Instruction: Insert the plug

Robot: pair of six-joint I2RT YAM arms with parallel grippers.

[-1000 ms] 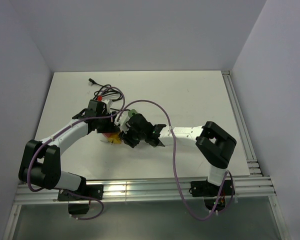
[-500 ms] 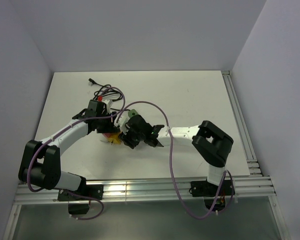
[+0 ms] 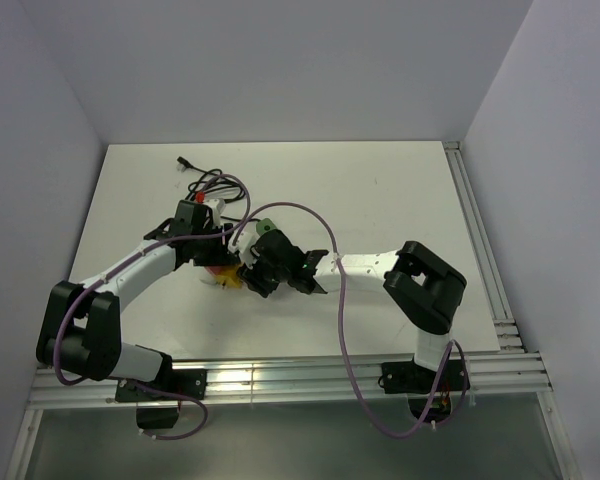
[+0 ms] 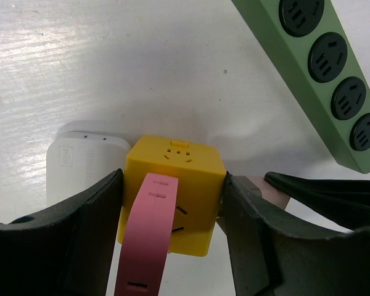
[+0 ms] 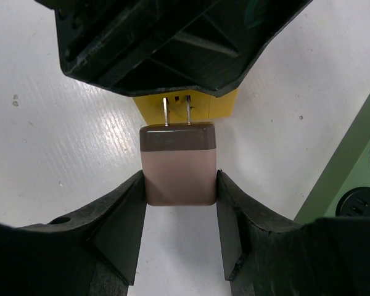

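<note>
My left gripper (image 4: 172, 231) is shut on a yellow cube socket (image 4: 176, 163) with a pink strip (image 4: 147, 234) across its face, resting on the table. My right gripper (image 5: 179, 237) is shut on a pinkish-brown plug (image 5: 179, 163). Its two metal prongs (image 5: 176, 111) point at the yellow cube (image 5: 216, 105) and touch or just enter its side. The left gripper's black body covers most of the cube in the right wrist view. In the top view both grippers meet at the cube (image 3: 232, 278), left gripper (image 3: 212, 258), right gripper (image 3: 252, 275).
A green power strip (image 4: 333, 74) with several round outlets lies diagonally to the right of the cube, also in the top view (image 3: 265, 224). A white adapter block (image 4: 74, 163) sits against the cube's left side. Black cables (image 3: 205, 180) lie at the table's back left.
Between the earliest frame and now the right arm's elbow has shifted slightly left; the grippers stay together at the cube.
</note>
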